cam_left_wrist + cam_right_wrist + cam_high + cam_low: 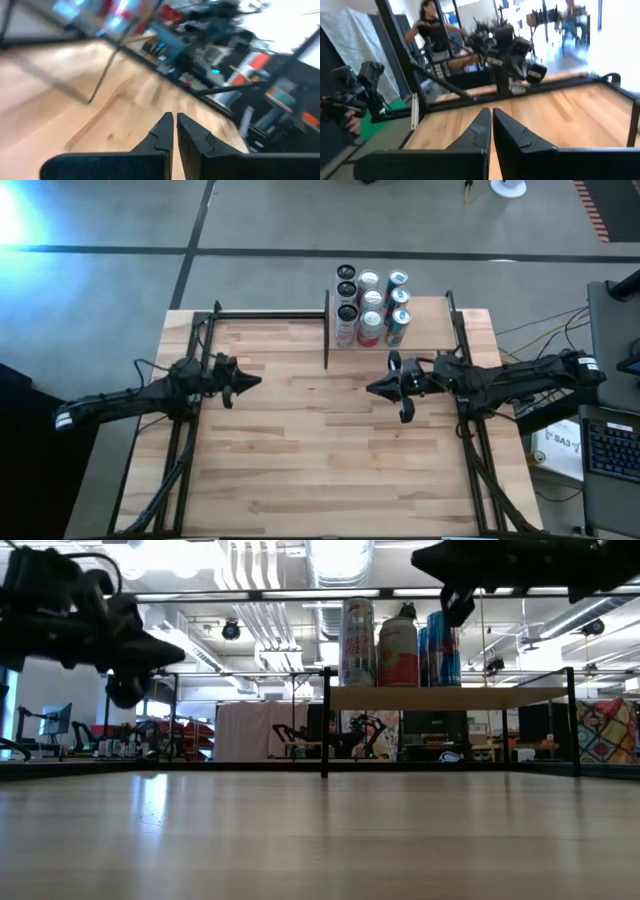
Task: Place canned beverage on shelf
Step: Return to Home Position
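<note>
Several beverage cans (370, 305) stand upright on the pale wood shelf (430, 325) at the table's far right; in the low view the cans (398, 645) stand on the raised shelf board (440, 698). My right gripper (372, 388) is shut and empty, above the table just near of the shelf, pointing toward the table's left. It also shows in its wrist view (491, 114). My left gripper (256, 381) is shut and empty over the table's left part, pointing right. It also shows in its wrist view (174, 119).
Black metal rods (326, 330) frame the shelf, and a black rail (270, 314) runs along the table's far edge. Both arms' frames stand at the table's left and right sides. A person (432, 32) shows in the room beyond the table. Bare tabletop (320, 450) lies between and near the arms.
</note>
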Available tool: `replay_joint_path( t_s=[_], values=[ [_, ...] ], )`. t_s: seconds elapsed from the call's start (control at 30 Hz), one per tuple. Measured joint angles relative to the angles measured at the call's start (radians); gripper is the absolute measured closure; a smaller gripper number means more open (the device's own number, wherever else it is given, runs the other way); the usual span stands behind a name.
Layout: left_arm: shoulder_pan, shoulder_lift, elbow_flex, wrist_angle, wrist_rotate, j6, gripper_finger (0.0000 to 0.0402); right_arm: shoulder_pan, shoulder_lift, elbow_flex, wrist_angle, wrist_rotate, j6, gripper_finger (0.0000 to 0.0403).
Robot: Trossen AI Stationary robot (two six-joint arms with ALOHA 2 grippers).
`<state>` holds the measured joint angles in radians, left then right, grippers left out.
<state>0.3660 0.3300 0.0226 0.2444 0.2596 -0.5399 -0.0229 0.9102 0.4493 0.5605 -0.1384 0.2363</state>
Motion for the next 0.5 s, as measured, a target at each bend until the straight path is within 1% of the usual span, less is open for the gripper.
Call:
replay_joint_path(
  t_s=[0.07,0.13,0.17,0.23,0.27,0.33,0.4,0.43,0.5],
  values=[
    [-0.008,-0.003,-0.009,0.084,0.013,0.052,0.0401,0.005,-0.007,-0.046,0.094,-0.001,-0.022,0.0394],
    [-0.012,-0.011,0.019,0.075,0.022,0.120,0.0401,0.006,-0.024,-0.099,0.202,-0.007,-0.022,0.0394],
    [-0.012,-0.014,0.044,0.061,0.048,0.164,0.0401,0.005,-0.033,-0.128,0.254,-0.018,-0.008,0.0394],
    [-0.014,-0.036,0.118,-0.047,0.117,0.245,0.0401,0.005,-0.051,-0.186,0.327,-0.026,0.037,0.0394],
    [-0.014,-0.049,0.165,-0.129,0.131,0.291,0.0401,0.005,-0.062,-0.211,0.346,-0.026,0.065,0.0394],
    [-0.014,-0.081,0.254,-0.321,0.108,0.392,0.0401,0.003,-0.087,-0.249,0.348,-0.021,0.126,0.0394],
    [-0.014,-0.118,0.306,-0.457,0.064,0.464,0.0401,0.003,-0.106,-0.278,0.344,-0.011,0.166,0.0394],
    [-0.014,-0.142,0.316,-0.483,0.059,0.475,0.0402,0.003,-0.112,-0.288,0.340,0.003,0.170,0.0394],
    [-0.013,-0.202,0.316,-0.476,0.056,0.478,0.0402,0.003,-0.127,-0.305,0.337,0.016,0.166,0.0394]
  ],
)
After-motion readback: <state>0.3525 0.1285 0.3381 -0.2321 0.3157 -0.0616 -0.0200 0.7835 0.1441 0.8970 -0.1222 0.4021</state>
